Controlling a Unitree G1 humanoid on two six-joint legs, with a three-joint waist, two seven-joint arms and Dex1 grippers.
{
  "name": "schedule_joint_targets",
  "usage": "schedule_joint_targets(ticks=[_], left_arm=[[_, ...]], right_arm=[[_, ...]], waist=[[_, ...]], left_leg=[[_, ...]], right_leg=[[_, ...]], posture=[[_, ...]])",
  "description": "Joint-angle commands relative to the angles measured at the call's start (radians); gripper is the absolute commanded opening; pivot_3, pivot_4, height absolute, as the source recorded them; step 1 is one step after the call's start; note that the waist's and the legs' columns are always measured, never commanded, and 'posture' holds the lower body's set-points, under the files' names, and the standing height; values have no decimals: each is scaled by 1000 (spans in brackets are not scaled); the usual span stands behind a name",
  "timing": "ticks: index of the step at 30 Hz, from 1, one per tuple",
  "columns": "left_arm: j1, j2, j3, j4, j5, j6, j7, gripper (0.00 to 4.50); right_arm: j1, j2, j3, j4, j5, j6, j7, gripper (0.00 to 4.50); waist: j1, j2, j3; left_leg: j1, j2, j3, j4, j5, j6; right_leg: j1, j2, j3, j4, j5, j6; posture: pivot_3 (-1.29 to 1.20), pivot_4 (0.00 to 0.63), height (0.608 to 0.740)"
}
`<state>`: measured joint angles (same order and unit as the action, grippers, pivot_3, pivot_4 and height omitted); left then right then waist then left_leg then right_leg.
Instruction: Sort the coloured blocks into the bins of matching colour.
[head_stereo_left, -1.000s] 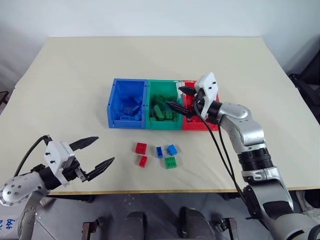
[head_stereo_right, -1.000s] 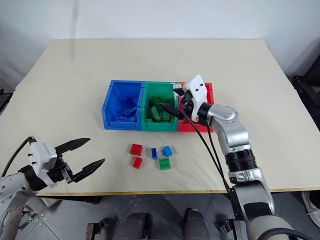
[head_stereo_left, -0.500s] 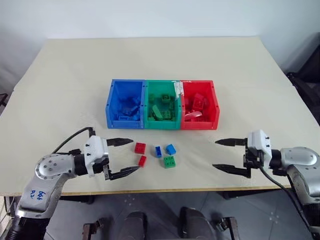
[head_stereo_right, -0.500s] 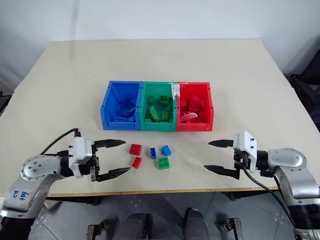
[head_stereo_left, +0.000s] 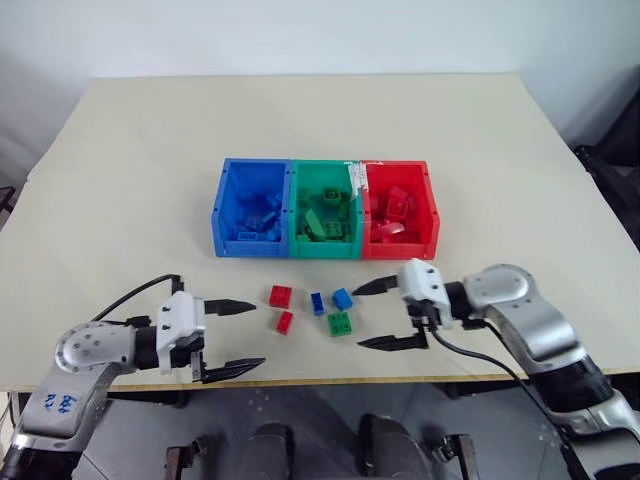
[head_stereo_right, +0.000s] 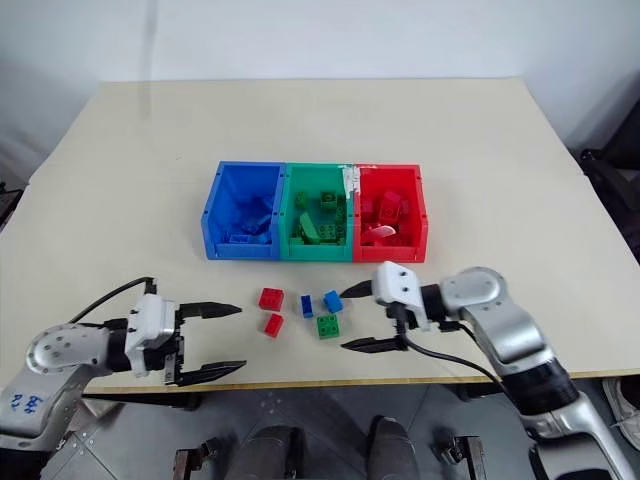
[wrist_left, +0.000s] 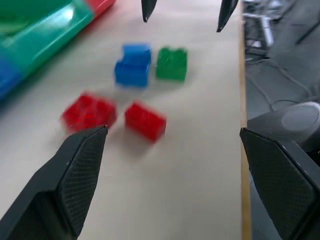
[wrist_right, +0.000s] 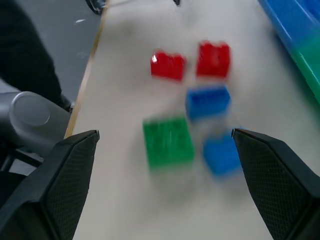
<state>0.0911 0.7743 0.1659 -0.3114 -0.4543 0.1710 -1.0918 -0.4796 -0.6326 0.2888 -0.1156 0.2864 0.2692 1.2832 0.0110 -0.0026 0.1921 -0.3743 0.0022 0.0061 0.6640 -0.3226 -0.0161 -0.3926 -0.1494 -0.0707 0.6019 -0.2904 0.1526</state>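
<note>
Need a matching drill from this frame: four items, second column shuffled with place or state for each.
Items:
1. green block
2. red bin
3. left hand
4. blue bin

Places or states:
A. leftmost box of the row
B. open, empty, at the table's near edge left of the loose blocks
C. on the table, nearest the right hand
D. rightmost box of the row

Pairs: 1-C, 2-D, 3-B, 4-A
</note>
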Motion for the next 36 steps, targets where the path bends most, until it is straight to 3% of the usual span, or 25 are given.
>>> schedule_joint_targets(ticks=[1,5,6,8,14,16,26,31,34,36], left_arm=[[42,7,56,-66,-18,-5,21,4500],[79,-3,74,-109,-19,4,52,4500],[85,-4,77,-117,-19,7,57,4500],[97,-4,83,-129,-20,9,66,4500],[110,-1,92,-147,-23,16,80,4500],[110,-1,92,-150,-24,18,83,4500],[79,-5,70,-127,-15,9,86,4500],[86,-17,79,-132,-14,8,101,4500],[128,-48,137,-144,-45,19,140,4500],[157,-75,182,-148,-65,27,174,4500]], right_arm=[[-23,31,51,-3,-38,-13,-5,4439],[-31,55,92,35,-93,-63,-7,4439],[-31,54,97,42,-100,-77,-1,4268],[-32,51,102,55,-115,-101,3,3835],[-44,42,97,92,-138,-153,24,1747],[-53,46,85,105,-132,-165,27,1381],[-61,50,40,145,-101,-201,19,1381],[-45,73,-56,71,57,-95,22,1381],[-71,100,-187,45,191,37,-73,1381],[-121,132,-247,86,196,57,-170,1381]], waist=[[4,0,0],[5,0,0],[5,0,0],[2,0,0],[-2,0,0],[-4,0,0],[-11,0,0],[-12,0,0],[-13,0,0],[-14,0,0]], left_leg=[[0,0,0,1,-1,1],[0,0,1,2,-3,1],[0,0,1,2,-3,1],[0,0,2,2,-3,1],[0,0,2,2,-3,1],[0,0,2,2,-3,1],[0,0,2,2,-3,1],[0,1,2,2,-3,1],[0,1,2,2,-3,1],[0,1,2,2,-3,0]], right_leg=[[0,0,0,0,0,0],[0,0,0,0,0,0],[0,0,0,0,0,0],[0,0,0,0,0,0],[0,0,0,0,0,0],[0,0,0,0,0,0],[0,0,0,0,0,0],[0,0,0,0,0,0],[0,0,0,0,0,0],[0,0,0,0,0,0]], posture=[[0,150,740],[0,150,740],[0,150,740],[0,150,740],[0,150,740],[0,150,740],[0,150,740],[0,150,740],[0,150,740],[0,150,740]])
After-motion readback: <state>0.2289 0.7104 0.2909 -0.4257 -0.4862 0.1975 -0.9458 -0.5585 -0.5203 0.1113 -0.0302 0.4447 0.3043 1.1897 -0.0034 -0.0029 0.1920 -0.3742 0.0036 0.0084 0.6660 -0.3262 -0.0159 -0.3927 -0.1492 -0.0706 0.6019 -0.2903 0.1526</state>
